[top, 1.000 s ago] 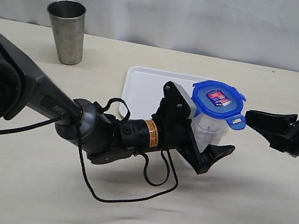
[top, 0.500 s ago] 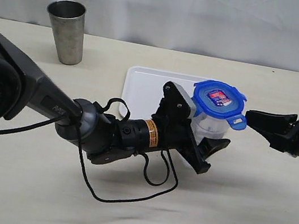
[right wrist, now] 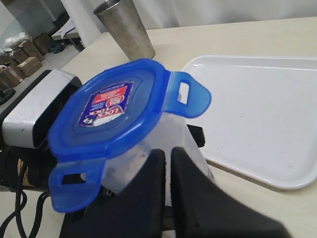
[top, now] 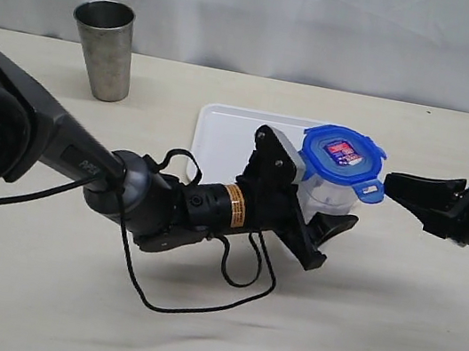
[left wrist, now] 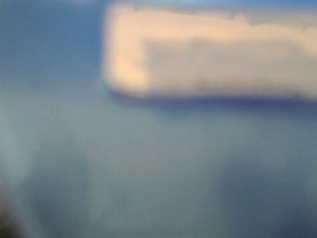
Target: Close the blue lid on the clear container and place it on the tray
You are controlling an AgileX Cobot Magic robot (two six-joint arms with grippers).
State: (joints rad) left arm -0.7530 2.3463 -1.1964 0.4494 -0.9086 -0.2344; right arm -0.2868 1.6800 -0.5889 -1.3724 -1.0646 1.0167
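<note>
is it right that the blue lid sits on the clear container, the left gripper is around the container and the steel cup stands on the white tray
Not quite: the steel cup stands on the table, off the tray, as the exterior view shows. The blue lid does sit on the clear container, with the left gripper around it.

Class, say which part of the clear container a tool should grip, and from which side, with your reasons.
Grip the container by its clear wall just below the lid, coming in level from the side. It stands upright and the lid's flaps jut out round the top, so a grab from above would likely foul them. The left tool sits around it this way.
</note>
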